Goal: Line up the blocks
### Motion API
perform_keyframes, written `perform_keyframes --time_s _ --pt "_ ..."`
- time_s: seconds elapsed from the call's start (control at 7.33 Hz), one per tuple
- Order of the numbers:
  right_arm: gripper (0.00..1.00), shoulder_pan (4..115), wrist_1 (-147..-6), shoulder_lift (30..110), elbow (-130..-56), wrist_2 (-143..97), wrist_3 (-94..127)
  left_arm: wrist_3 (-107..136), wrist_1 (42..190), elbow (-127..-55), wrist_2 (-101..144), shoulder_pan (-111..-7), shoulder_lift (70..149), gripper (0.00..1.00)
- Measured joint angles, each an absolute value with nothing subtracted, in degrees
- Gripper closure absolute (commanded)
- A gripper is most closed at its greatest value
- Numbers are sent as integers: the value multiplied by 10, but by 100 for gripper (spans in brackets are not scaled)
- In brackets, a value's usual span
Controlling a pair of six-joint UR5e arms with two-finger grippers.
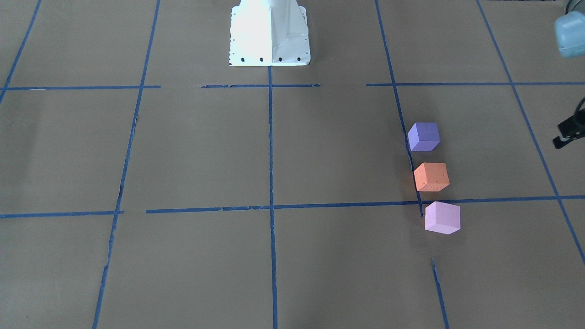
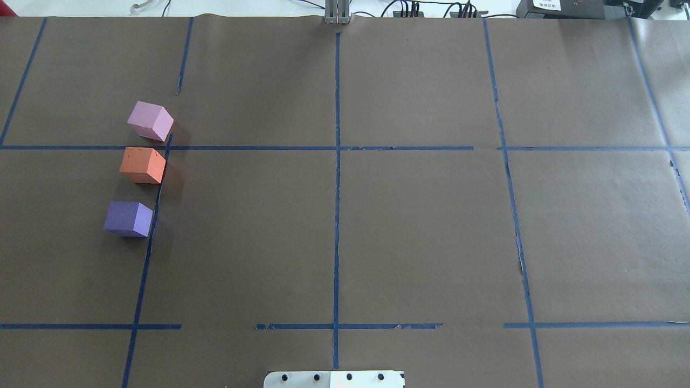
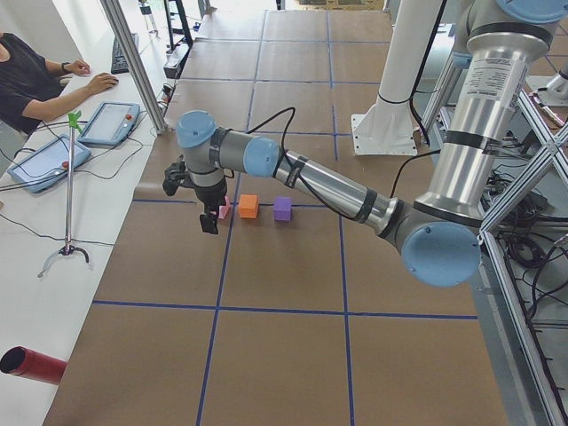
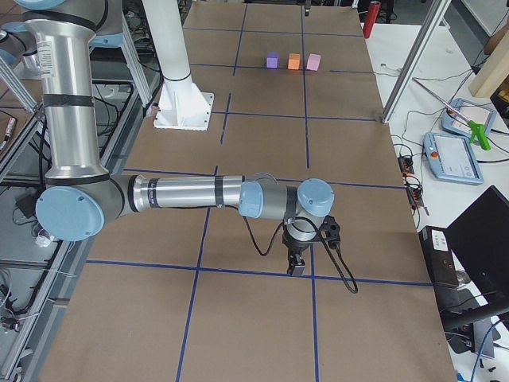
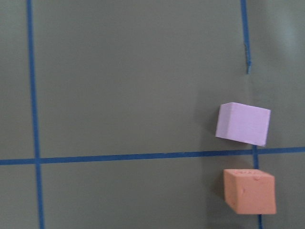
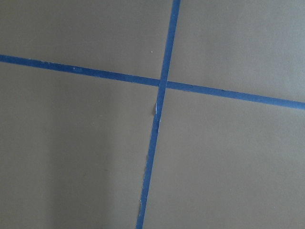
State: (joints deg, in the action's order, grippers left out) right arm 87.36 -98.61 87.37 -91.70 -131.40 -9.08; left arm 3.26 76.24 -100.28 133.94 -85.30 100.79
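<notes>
Three cubes stand in a near-straight row with small gaps, along a blue tape line on the robot's left side of the table: the violet-blue block [image 1: 423,136] [image 2: 128,219], the orange block [image 1: 431,177] [image 2: 142,165] and the pink-lilac block [image 1: 442,218] [image 2: 150,120]. The left wrist view shows the pink-lilac block [image 5: 243,123] and the orange block [image 5: 249,191] from above. My left gripper [image 3: 209,224] hangs above the table beside the pink-lilac block, holding nothing I can see; I cannot tell if it is open or shut. My right gripper [image 4: 297,269] hangs over a tape crossing far from the blocks; its state is unclear.
The white robot base [image 1: 269,34] stands at the table's middle edge. Blue tape lines [image 6: 162,86] grid the brown table cover. A side table with tablets [image 3: 106,122], a seated operator [image 3: 27,71] and a red cylinder [image 3: 31,366] lies beyond the table's edge opposite the base.
</notes>
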Motion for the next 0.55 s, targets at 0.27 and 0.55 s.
perform_keyframes --time_s 0.27,0.55 --pt "0 874 -986 874 -917 -1314 -91 -79 783 -956 1340 -923 949 0" --pt "0 874 -986 874 -917 -1314 -91 -121 834 -889 1340 -947 918 0"
